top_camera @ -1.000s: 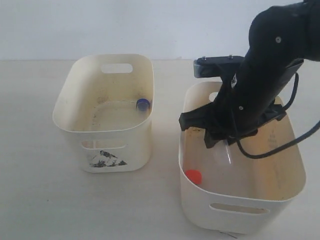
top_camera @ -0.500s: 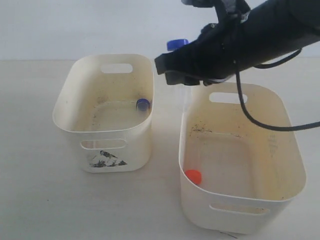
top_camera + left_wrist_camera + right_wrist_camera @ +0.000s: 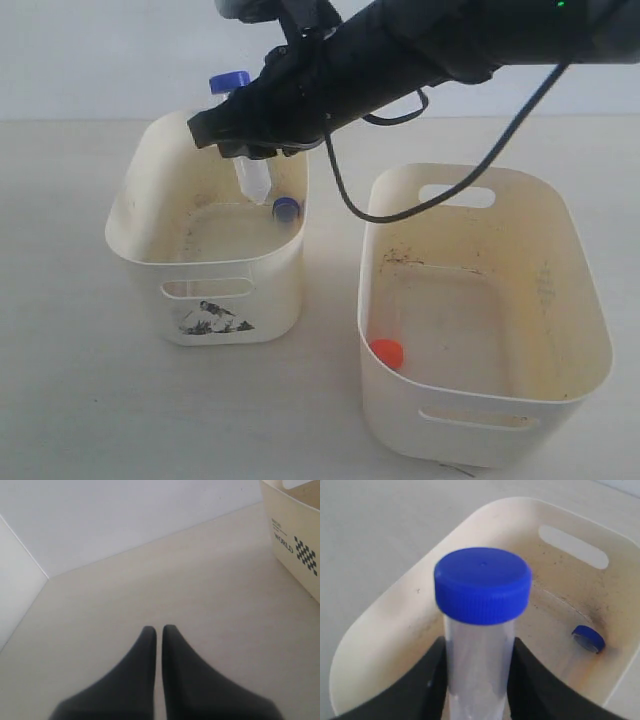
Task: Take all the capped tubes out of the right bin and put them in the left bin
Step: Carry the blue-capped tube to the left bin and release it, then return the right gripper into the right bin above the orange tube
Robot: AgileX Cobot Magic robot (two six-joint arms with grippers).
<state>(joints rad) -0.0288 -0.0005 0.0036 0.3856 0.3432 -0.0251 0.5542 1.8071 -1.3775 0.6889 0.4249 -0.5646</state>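
My right gripper (image 3: 247,148) reaches across the middle and is shut on a clear capped tube (image 3: 252,176) with a blue cap (image 3: 229,82). It holds the tube upright over the far side of the left bin (image 3: 128,205), the tub with the black sticker (image 3: 215,318). In the right wrist view both fingers press the tube (image 3: 479,645) below its cap. A second blue-capped tube (image 3: 286,208) lies inside the left bin (image 3: 395,625). An orange-red capped tube (image 3: 387,351) lies in the right bin (image 3: 590,330). My left gripper (image 3: 159,628) is shut on nothing above bare table.
The two bins stand side by side on a pale table with a narrow gap between them. A black cable (image 3: 480,160) hangs from the right arm above the right bin. A cream bin wall with a printed label (image 3: 295,542) shows at the edge of the left wrist view.
The right gripper lifted the blue-capped tube out of the right bin and carried it leftward; it now hangs over the left bin. The other tubes have not moved.
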